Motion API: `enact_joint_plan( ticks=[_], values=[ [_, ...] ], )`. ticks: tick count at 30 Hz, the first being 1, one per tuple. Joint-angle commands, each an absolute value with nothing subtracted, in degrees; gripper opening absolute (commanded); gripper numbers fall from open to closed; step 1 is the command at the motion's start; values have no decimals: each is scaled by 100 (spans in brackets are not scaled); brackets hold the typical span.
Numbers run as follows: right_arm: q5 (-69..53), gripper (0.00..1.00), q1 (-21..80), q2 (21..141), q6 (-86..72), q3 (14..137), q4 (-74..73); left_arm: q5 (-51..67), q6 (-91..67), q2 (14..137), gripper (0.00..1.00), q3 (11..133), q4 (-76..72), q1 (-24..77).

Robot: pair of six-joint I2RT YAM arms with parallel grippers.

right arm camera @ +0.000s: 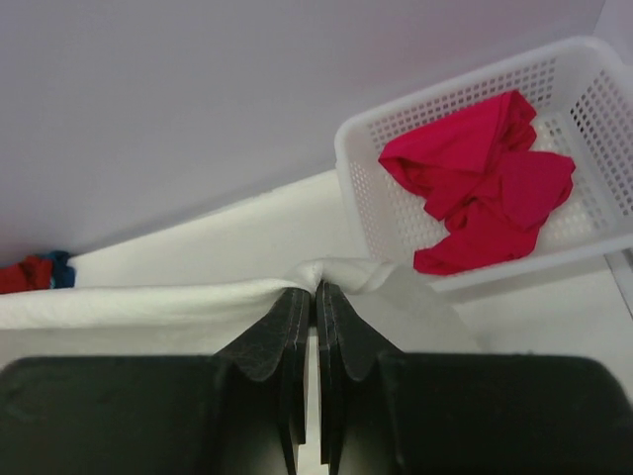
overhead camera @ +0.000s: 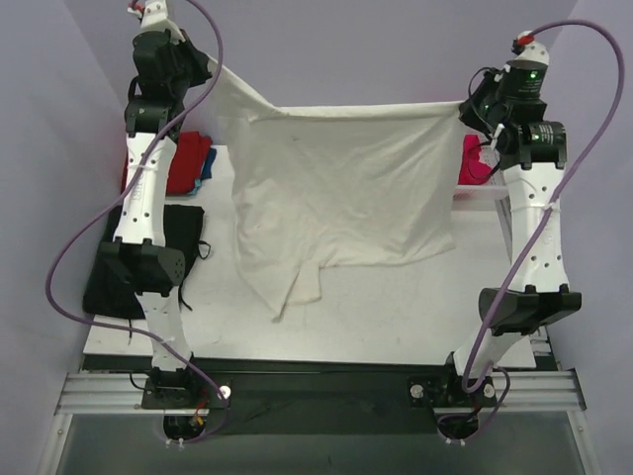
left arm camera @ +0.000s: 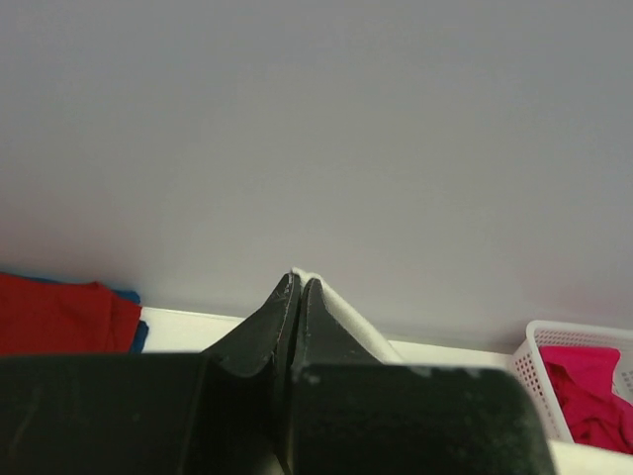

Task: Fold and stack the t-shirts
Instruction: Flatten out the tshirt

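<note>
Left end effector (left arm camera: 299, 282) and right end effector (right arm camera: 316, 289) are clenching thin top corners of the cream-white t-shirt (overhead camera: 341, 188) draping down to the desk (overhead camera: 396, 307); you are risking slippage if stretching it tighter.

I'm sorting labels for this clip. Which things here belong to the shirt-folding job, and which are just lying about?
Part of the job: white shirt, held up by the left gripper and right gripper, jaws shut on it; red shirt; blue shirt; pink shirt in the basket.
Lying about: black item on the table's left side.
</note>
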State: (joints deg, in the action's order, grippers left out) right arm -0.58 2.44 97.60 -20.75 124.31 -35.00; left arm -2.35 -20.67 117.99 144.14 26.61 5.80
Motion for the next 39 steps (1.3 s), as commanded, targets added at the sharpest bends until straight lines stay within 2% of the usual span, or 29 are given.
enact_joint_plan(
  ticks=[1,4,8,10,18,21,31,39],
  values=[
    [-246,0,9,9457,-2048,12885,-3094,-9,-2162,11234,0,15067,2260,475],
    [-369,0,-176,9256,-2039,12832,-3085,0,-2232,10741,0,14573,1907,387],
    [-501,0,-228,8695,-2004,12351,-3041,211,-2127,10145,0,14424,2091,378],
    [-606,0,-228,8430,-2004,12086,-3015,193,-2004,9810,0,13969,2162,387],
    [-958,0,-220,6813,-2013,10741,-2944,-351,-1354,7253,0,11895,2014,378],
    [-1055,0,-220,6487,-2030,10617,-2944,-553,-1205,6751,0,11707,1986,387],
    [-1169,0,-211,6820,-2180,11390,-2830,-615,-958,7127,0,12542,2057,378],
    [-1257,0,-211,7540,-2337,11172,-2488,-563,-1160,7839,0,12209,1670,378]
  ],
)
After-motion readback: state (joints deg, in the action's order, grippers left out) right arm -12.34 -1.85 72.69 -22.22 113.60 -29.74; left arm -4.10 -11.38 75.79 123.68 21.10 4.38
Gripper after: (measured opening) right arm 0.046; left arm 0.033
